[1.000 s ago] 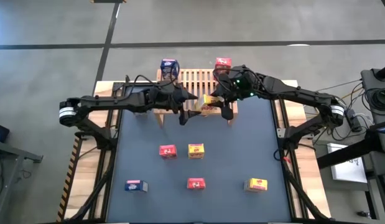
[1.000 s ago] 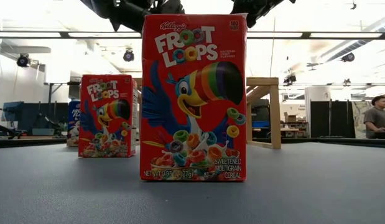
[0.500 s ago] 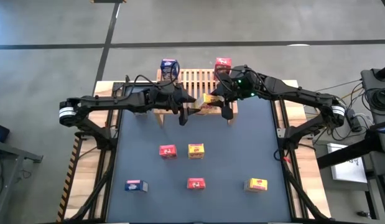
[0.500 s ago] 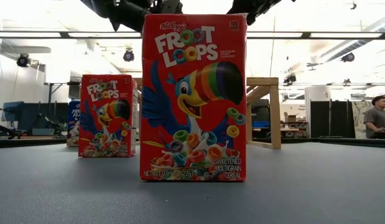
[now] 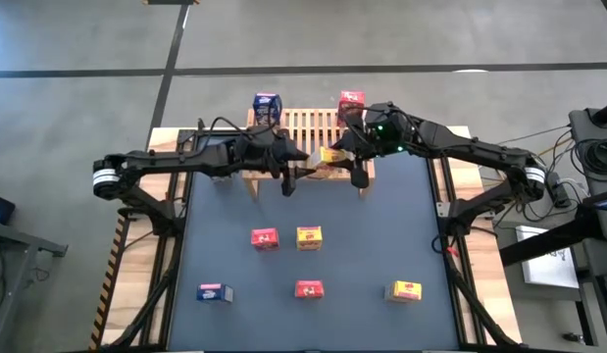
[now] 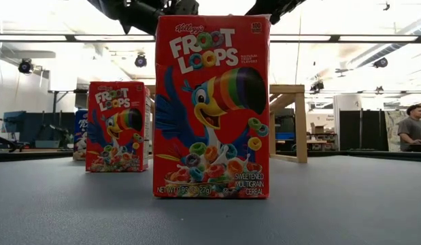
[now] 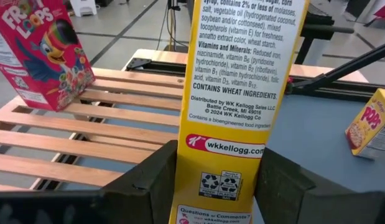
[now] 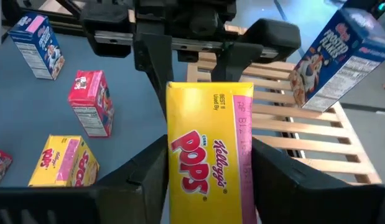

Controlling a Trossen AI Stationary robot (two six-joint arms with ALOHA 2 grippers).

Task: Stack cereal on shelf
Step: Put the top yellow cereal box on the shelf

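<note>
A yellow cereal box hangs over the near part of the slatted wooden shelf, between my two grippers. My left gripper is shut on one end of it and my right gripper is opening on the other. In the high view the left gripper comes from the left and the right gripper from the right. A blue box stands on the shelf's far left corner and a red box on its far right. My left gripper pinches the yellow box's end that bears the recycling marks, one finger on each wide face, the narrow side panel showing between them. The fingers come nearly level from the table's left. The box is clear of the slats. My right gripper has the box's other end between its two fingers, which lie against its wide faces, with the box's top end facing the wrist camera. They come from the table's right, slanting slightly down. The box reaches away from them toward the left gripper.
Several small boxes stand on the blue mat: red, yellow, blue, red, yellow. The nearest red box fills the low view. A person sits far off at the right.
My left gripper's fingers have shut on the end of the yellow box while the arm stayed in place. The box and my right gripper have hardly moved.
</note>
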